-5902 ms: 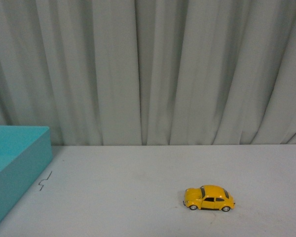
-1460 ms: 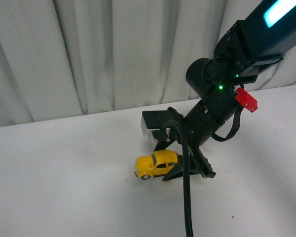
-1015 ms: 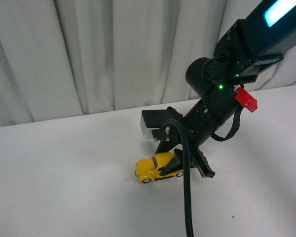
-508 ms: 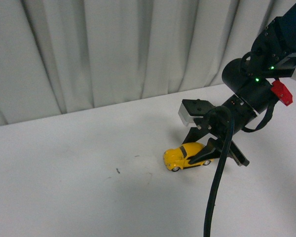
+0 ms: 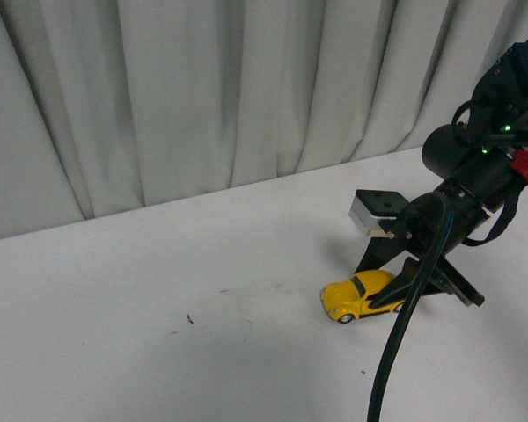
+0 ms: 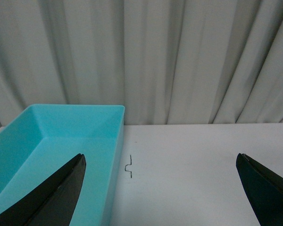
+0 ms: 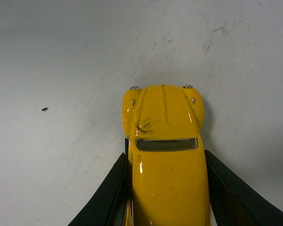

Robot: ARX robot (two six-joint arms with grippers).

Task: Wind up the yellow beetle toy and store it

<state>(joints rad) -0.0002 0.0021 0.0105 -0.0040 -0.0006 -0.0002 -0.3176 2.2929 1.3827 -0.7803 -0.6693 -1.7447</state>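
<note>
The right tool [image 5: 380, 292] is closed down on the yellow beetle toy [image 5: 359, 297], one dark finger pressed against each flank behind the doors, as is shown in the right wrist view, where the tool [image 7: 166, 162] is narrowed to the width of the body of the toy [image 7: 164, 141]. The left tool [image 6: 160, 186] is spread wide with nothing held between its fingers, and a teal box [image 6: 75, 107] is seen ahead of it. Against the picture of half a second ago, the clamped toy is found farther from the small dark speck [image 5: 189, 319] on the tabletop [image 5: 114, 352], having been drawn back tail-first away from it with the tool. The toy is stood on the tabletop, well apart from the speck, with its front wheel seen on the surface. Its bonnet is turned towards the speck's side and away from the tool's wrist, and its long axis is laid in line with the tool's fingers.
</note>
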